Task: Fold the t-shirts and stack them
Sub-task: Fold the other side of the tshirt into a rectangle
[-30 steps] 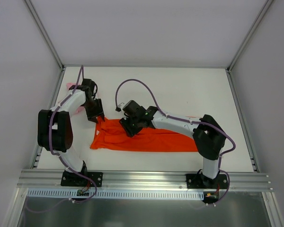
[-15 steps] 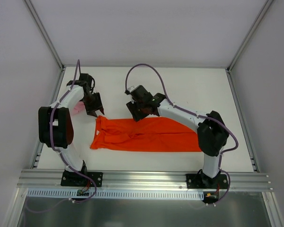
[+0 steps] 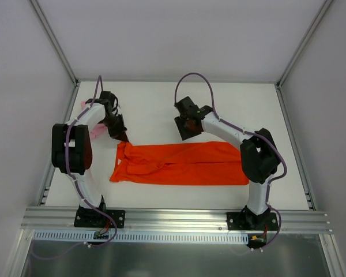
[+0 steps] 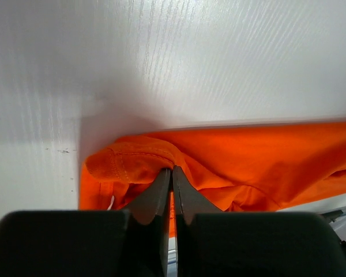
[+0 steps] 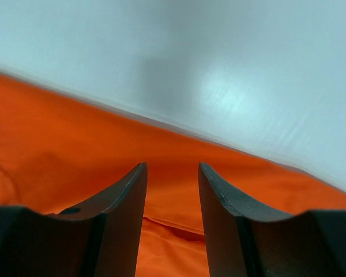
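On my left gripper [image 4: 172, 171] the jaws are together, apparently pinching the bunched corner hem of the large bright orange-red cloth t-shirt [image 3: 184, 164], left of centre in the top view. The right gripper [image 5: 172, 173] has jaws apart, empty, over the shirt's far edge at centre frame. A second ago it sat mid-cloth; it has since pulled up-right. The shirt now lies flatter, a long strip across the white table [image 3: 242, 104]. I read the lengthwise fold as done. The small pale pink cloth t-shirt [image 3: 96, 132] peeks out far left.
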You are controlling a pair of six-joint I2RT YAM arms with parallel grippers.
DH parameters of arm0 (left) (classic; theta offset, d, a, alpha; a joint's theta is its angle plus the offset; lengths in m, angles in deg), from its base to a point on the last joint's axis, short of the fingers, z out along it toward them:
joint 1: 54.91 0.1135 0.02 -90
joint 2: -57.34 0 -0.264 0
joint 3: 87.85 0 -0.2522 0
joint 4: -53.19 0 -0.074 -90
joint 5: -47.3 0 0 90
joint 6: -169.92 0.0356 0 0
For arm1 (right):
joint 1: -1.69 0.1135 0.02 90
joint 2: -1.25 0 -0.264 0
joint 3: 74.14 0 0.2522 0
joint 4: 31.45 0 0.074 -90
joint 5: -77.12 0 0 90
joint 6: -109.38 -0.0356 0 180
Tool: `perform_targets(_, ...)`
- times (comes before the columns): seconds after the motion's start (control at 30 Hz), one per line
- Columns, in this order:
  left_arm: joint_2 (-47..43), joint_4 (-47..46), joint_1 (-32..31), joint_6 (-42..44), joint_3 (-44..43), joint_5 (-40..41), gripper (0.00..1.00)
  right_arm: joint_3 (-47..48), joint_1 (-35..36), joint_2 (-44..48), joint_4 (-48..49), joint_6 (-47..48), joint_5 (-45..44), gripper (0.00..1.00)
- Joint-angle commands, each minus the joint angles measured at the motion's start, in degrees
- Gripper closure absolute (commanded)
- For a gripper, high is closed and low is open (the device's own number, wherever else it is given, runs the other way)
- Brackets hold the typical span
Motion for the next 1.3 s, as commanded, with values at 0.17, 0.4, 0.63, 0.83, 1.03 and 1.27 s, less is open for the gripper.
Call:
perform_targets(0.17,0.62,-0.2,0.22,0.21,-2.4,-1.37,1.0,-8.28,-7.63,7.72,-1.57,-4.12,-5.69,0.55)
perform_targets(0.4,-0.7,-1.08,0.3,-0.32,-2.31,0.74,1.0,-13.38,-15.19,11.16,-0.87,-5.79,-6.57,0.55)
perform_targets(0.63,0.62,-0.99,0.92,0.3,-3.36,-0.23,1.0,-15.23,-22.57,10.81,-0.7,-6.05,-5.52,0.59)
perform_targets(0.83,1.67,-1.52,1.8,1.35,-4.15,-2.78,1.0,-16.37,-28.2,11.25,-1.4,-4.91,-6.49,0.6)
perform_targets(1.03,2.29,-1.6,1.97,1.88,-4.68,-4.27,1.0,-17.69,-33.73,10.55,-1.32,-4.91,-6.75,0.6)
perform_targets(1.27,3.08,-1.16,2.32,2.76,-5.29,-4.62,1.0,-17.78,-36.37,7.56,-0.96,-4.73,-5.53,0.6)
